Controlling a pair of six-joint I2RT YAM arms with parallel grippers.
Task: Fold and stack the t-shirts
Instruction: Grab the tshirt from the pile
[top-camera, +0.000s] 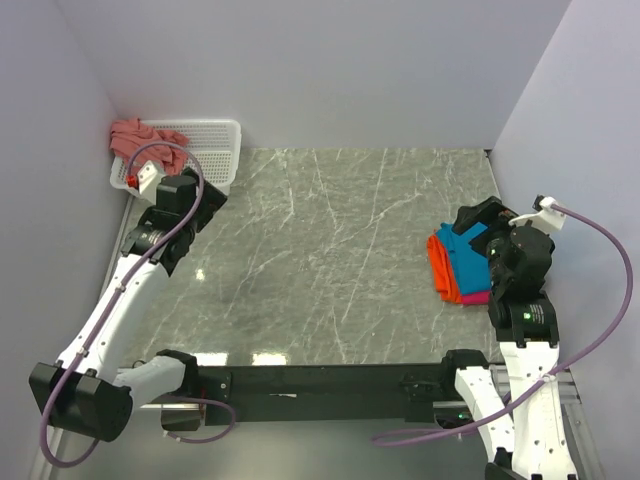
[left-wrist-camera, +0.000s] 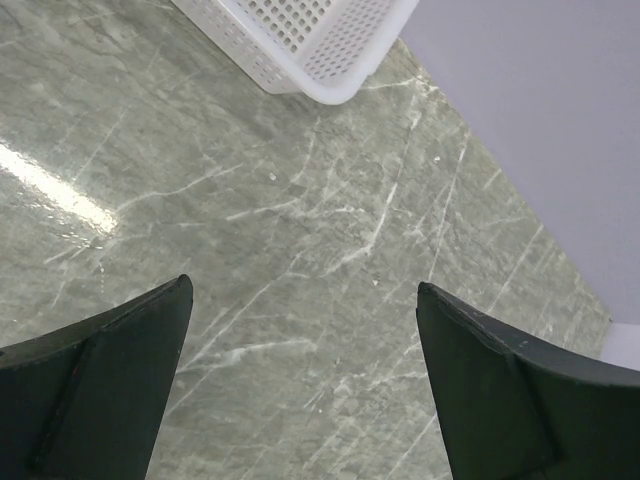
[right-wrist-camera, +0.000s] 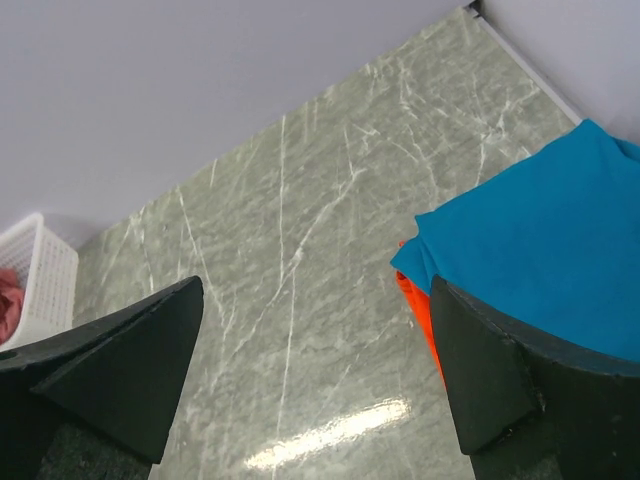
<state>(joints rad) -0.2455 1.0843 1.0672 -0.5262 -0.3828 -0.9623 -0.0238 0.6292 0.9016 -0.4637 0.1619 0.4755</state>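
A dusty salmon-red t-shirt (top-camera: 140, 137) lies crumpled in the white mesh basket (top-camera: 215, 150), which sits at the far left corner of the marble table (top-camera: 330, 250), close against the walls. Part of the cloth hangs over the basket's far left rim. The left arm reaches up along the left side of the table, and in the overhead view its wrist covers the basket's near edge. A purple cable (top-camera: 180, 160) loops above it across the basket. The left jaws stand wide apart with nothing between them, over bare table just short of the basket's corner.

On the right side of the table lies a stack of folded tees. The teal-blue t-shirt (top-camera: 465, 245) is on top, the orange t-shirt (top-camera: 442, 268) shows along the left edge beneath it, and the magenta-pink t-shirt (top-camera: 477, 297) peeks out at the near edge. The right arm's wrist hides the stack's right part from above. The right jaws are also spread wide and hold nothing. In the wrist view one finger overlaps the teal cloth, though whether it touches cannot be told. The middle of the table between the two arms is open marble, and the basket and the stack lie well apart
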